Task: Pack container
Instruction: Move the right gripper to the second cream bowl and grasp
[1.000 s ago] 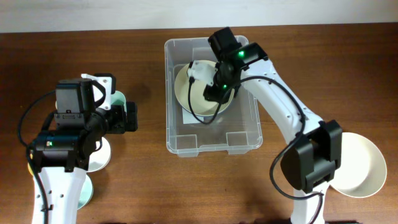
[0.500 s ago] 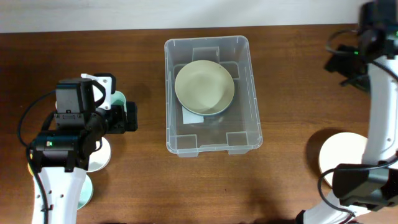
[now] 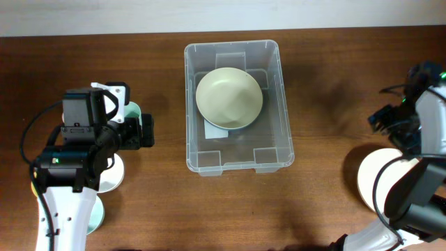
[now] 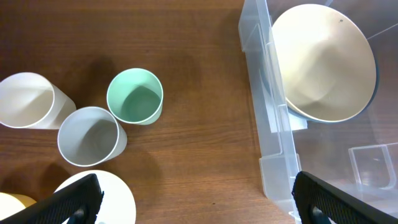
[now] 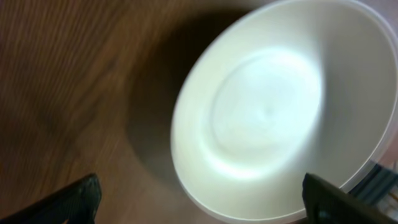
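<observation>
The clear plastic container (image 3: 272, 90) stands at the table's middle with a cream bowl (image 3: 228, 97) inside it, over a white label. It also shows in the left wrist view (image 4: 273, 162) with the bowl (image 4: 323, 62). My left gripper (image 3: 143, 130) is open and empty, left of the container, over the cups; in its wrist view (image 4: 198, 202) mostly brown table lies between the fingertips. My right gripper (image 3: 390, 122) is at the far right, open and empty, above a white bowl (image 3: 380, 181); that bowl fills the blurred right wrist view (image 5: 280, 112), gripper (image 5: 200, 198).
Left of the container stand a white cup (image 4: 25, 99), a grey cup (image 4: 90, 135) and a mint green cup (image 4: 135, 96), with a white plate (image 4: 115, 199) and a yellow item (image 4: 12, 208) at the near left.
My right arm left the cream bowl in the container, swung out to the far right, then came down toward the white bowl. The left arm has not moved.
</observation>
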Available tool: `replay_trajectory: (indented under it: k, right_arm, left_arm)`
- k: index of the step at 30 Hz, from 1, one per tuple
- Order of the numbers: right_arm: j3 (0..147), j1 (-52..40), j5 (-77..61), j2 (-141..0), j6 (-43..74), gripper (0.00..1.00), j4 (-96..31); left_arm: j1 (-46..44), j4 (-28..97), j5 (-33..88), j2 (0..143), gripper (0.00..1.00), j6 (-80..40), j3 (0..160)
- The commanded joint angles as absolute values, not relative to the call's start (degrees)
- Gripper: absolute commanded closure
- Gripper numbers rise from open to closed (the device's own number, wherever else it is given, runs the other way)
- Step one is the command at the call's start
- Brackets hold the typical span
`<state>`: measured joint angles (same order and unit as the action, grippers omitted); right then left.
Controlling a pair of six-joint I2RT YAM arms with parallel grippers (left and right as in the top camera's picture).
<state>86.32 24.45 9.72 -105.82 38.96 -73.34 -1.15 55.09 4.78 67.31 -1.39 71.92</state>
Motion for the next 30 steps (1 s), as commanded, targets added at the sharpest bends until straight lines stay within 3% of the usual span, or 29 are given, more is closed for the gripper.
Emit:
replay_trajectory:
  k: [1,12,20,24,30]
  right_arm:
    - [78.7,24.8,9.4,-105.9,39.7,0.01,-67.3]
    - [66.2,24.8,9.6,-105.9,39.7,0.01,-51.5]
    - [64.0,24.8,9.6,-105.9,39.7,0.01,-49.2]
    - [62.9,24.8,9.7,-105.9,39.7,0.16,-49.1]
    - [62.2,24.8,9.6,-106.0,39.7,0.48,-48.9]
  left_arm:
    - [-1.0,55.0,5.8,67.5,0.00,-1.7,73.2]
    - [-1.0,55.0,5.8,67.5,0.00,-1.7,73.2]
    - [-1.0,54.9,5.8,67.5,0.00,-1.7,73.2]
    - [-1.0,54.9,5.8,67.5,0.00,-1.7,73.2]
    - [-1.0,54.9,5.8,67.5,0.00,-1.7,73.2]
